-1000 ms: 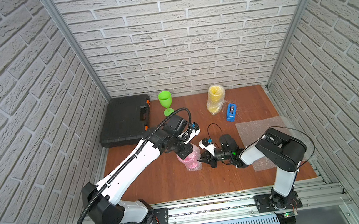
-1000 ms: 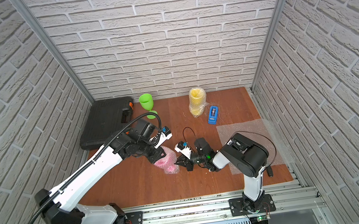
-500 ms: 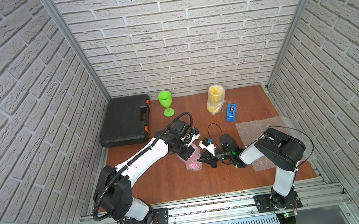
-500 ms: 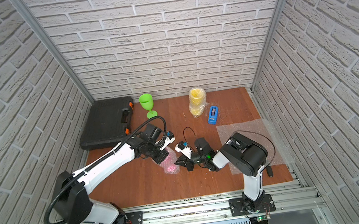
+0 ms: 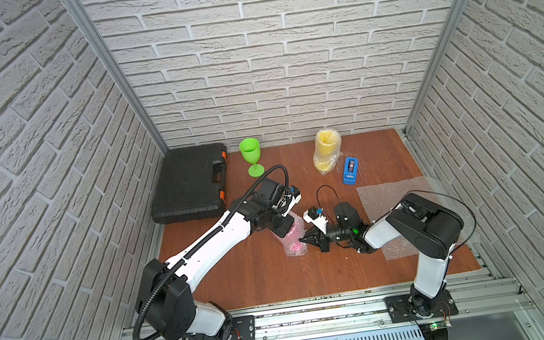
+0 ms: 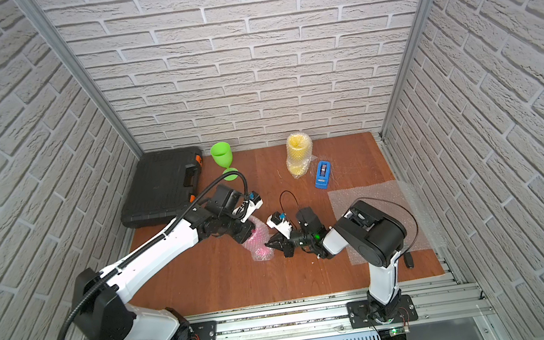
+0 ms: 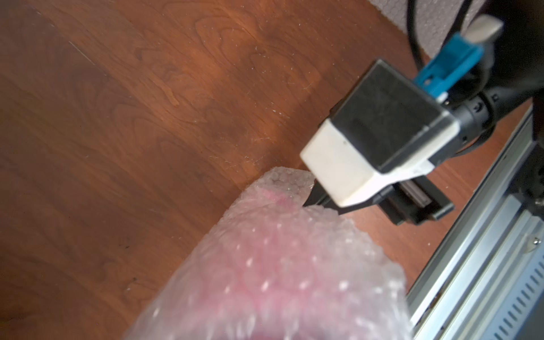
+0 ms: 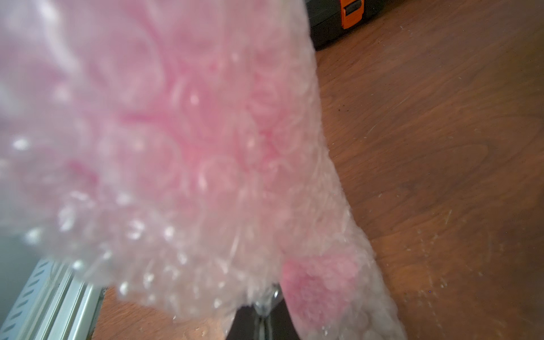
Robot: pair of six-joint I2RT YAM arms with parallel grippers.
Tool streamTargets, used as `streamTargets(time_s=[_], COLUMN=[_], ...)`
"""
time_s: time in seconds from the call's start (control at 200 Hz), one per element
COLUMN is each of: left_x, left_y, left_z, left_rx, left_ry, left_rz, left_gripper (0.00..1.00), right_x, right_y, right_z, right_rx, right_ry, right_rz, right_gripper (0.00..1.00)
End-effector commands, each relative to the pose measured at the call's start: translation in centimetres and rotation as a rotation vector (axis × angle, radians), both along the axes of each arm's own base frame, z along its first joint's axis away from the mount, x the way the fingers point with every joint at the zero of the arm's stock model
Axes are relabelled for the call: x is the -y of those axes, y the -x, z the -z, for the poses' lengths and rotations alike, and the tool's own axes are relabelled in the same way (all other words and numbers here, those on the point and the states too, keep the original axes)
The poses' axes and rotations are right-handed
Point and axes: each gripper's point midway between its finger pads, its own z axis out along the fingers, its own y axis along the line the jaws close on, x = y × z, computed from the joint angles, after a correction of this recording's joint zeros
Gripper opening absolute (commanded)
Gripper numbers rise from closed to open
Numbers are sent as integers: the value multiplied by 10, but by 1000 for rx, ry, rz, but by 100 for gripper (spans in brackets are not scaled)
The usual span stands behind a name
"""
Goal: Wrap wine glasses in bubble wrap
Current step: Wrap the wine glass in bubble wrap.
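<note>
The pink wine glass, wrapped in bubble wrap (image 5: 293, 242) (image 6: 259, 246), stands mid-table; in both wrist views it is a blurred pink bundle (image 7: 279, 279) (image 8: 176, 132). My left gripper (image 5: 282, 229) (image 6: 241, 233) sits at the bundle's top, its jaws hidden by the wrap. Pinching the wrap's right edge, my right gripper (image 5: 305, 240) (image 6: 271, 245) (image 8: 262, 321) is shut. A bare lime green glass (image 5: 251, 155) (image 6: 222, 156) stands upright at the back. The yellow glass (image 5: 326, 150) (image 6: 298, 154) stands wrapped beside it.
A black tool case (image 5: 189, 182) (image 6: 161, 186) lies at the back left. A blue tape dispenser (image 5: 350, 170) (image 6: 322, 174) sits near the yellow glass. A flat bubble wrap sheet (image 5: 390, 197) (image 6: 368, 197) lies on the right, partly under my right arm.
My left arm has dropped lower and its wrist has come slightly nearer over the pink bundle. The right arm and the bundle have stayed where they were.
</note>
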Motion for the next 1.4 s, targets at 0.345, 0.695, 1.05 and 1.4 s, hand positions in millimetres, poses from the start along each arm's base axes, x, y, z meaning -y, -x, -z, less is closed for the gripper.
streamTargets(time_s=[0.345, 0.695, 1.05, 1.4], left_x=[4, 18, -1, -53], left_y=[15, -1, -1, 6], left_z=[-52, 23, -19, -60], left_rx=[-1, -86, 32, 68], left_ry=[141, 83, -27, -39], left_rz=[15, -34, -59, -362], left_gripper=[26, 9, 26, 40], right_x=[-6, -5, -4, -4], right_y=[3, 3, 2, 2], right_z=[-5, -5, -5, -5], right_rx=[4, 3, 2, -1], right_ry=[-26, -28, -29, -31], right_rz=[-36, -33, -25, -27], right_gripper=[3, 3, 3, 3])
